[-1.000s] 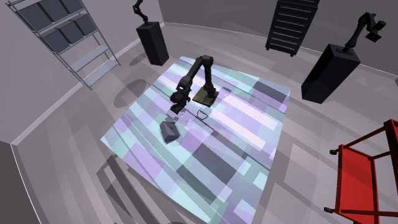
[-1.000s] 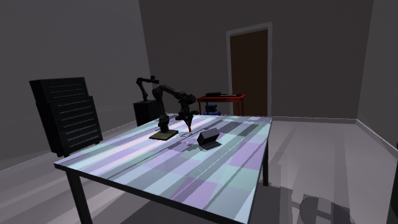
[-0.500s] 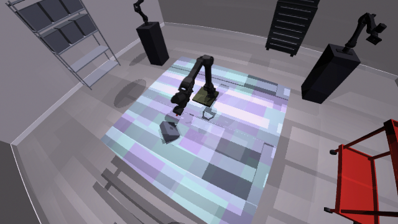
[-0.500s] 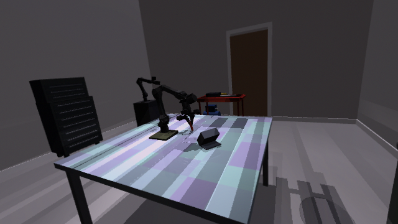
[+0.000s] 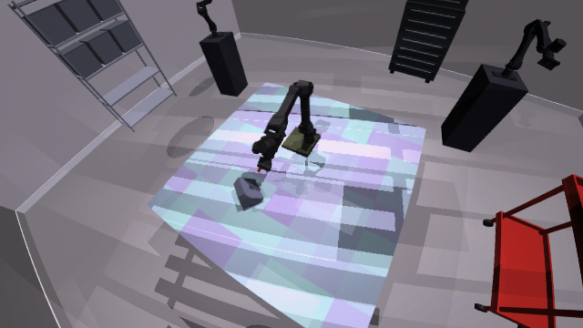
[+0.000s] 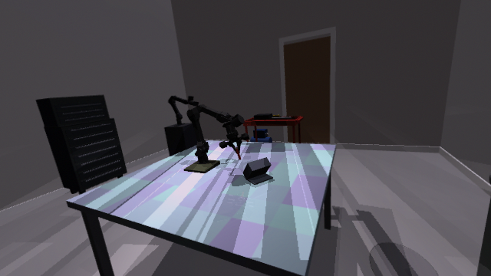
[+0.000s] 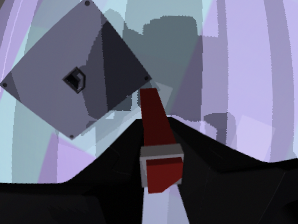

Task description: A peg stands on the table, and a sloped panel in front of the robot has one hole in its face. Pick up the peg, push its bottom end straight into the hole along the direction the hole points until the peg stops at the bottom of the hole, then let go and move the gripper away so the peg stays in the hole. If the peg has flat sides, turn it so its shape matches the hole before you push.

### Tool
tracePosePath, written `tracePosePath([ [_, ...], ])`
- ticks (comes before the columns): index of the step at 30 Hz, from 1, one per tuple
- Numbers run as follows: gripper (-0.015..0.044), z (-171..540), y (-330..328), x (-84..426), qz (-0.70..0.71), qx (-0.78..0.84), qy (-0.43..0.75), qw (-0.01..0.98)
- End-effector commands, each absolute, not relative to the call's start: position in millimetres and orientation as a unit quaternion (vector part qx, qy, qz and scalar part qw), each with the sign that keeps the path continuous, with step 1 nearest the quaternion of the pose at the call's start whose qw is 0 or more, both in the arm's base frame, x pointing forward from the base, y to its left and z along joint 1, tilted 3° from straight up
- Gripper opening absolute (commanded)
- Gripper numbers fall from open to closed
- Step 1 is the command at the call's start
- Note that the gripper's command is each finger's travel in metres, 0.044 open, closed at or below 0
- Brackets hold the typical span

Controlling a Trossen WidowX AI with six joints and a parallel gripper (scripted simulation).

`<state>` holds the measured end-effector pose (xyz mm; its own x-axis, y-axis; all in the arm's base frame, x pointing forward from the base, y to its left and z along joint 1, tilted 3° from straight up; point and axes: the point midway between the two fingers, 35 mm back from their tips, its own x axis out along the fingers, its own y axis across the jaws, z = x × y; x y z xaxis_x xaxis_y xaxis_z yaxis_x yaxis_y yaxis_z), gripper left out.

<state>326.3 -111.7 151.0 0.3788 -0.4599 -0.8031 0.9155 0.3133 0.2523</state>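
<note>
My gripper [image 5: 262, 165] [image 6: 236, 147] [image 7: 153, 125] is shut on a red peg [image 7: 154, 117] [image 6: 238, 154] [image 5: 260, 169] with flat sides. It holds the peg in the air, bottom end pointing down and forward. The grey sloped panel [image 5: 248, 192] [image 6: 256, 166] [image 7: 60, 76] sits on the table just ahead of the peg. Its face has one small dark hole [image 7: 75, 80]. In the wrist view the peg's tip lies to the right of the hole, near the panel's right corner. The peg is apart from the panel.
The arm's base plate [image 5: 300, 141] [image 6: 202, 166] stands on the patterned table [image 5: 319, 255] [image 6: 268, 215] behind the gripper. Around the table are black pedestals [image 5: 483, 107], a metal shelf [image 5: 97, 59], a black cabinet [image 6: 82, 142] and a red cart [image 5: 533, 264].
</note>
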Motion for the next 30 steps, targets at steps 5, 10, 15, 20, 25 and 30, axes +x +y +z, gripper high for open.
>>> tracePosePath([
  [5, 0.0, 150.1, -106.2, 329.1, -0.444, 0.326, 0.322, 0.77],
  [10, 0.0, 151.6, -102.4, 332.2, -0.432, 0.302, 0.324, 0.786],
  [15, 0.0, 153.1, -98.5, 335.1, -0.42, 0.279, 0.326, 0.8],
  [20, 0.0, 154.7, -94.6, 338.0, -0.407, 0.255, 0.327, 0.814],
  [25, 0.0, 156.4, -90.5, 340.7, -0.395, 0.231, 0.327, 0.826],
  [30, 0.0, 158.1, -86.3, 343.2, -0.383, 0.207, 0.328, 0.838],
])
